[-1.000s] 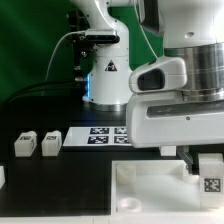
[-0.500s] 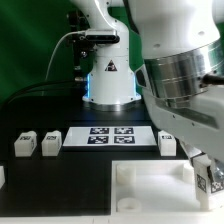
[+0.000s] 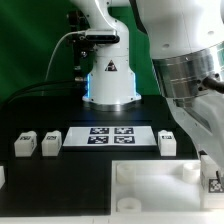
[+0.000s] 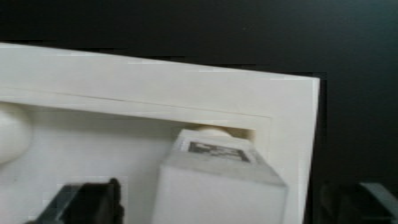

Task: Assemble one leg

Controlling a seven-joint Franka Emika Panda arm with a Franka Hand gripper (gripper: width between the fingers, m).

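A white leg [image 4: 221, 180] with a black-and-white tag stands at a round corner socket of the white tray [image 4: 107, 110]. My gripper [image 4: 228, 198] straddles this leg. The one dark finger [image 4: 89, 200] that shows clearly stands apart from the leg's side; the other is hard to make out against the black table. In the exterior view the same leg [image 3: 213, 182] shows at the tray's [image 3: 150, 185] right corner, under my wrist. Three more legs stand on the table: two at the exterior view's left [image 3: 24, 144] [image 3: 50, 143] and one by the marker board's right end [image 3: 168, 142].
The marker board [image 3: 110, 136] lies behind the tray. The arm's base [image 3: 108, 80] stands at the back. My large wrist and forearm [image 3: 195, 70] fill the exterior view's right. A small white part [image 3: 2, 176] shows at the left edge.
My wrist has turned and swung toward the exterior view's right over the tray's corner. The leg's tag has shifted a little there. The other legs have not moved.
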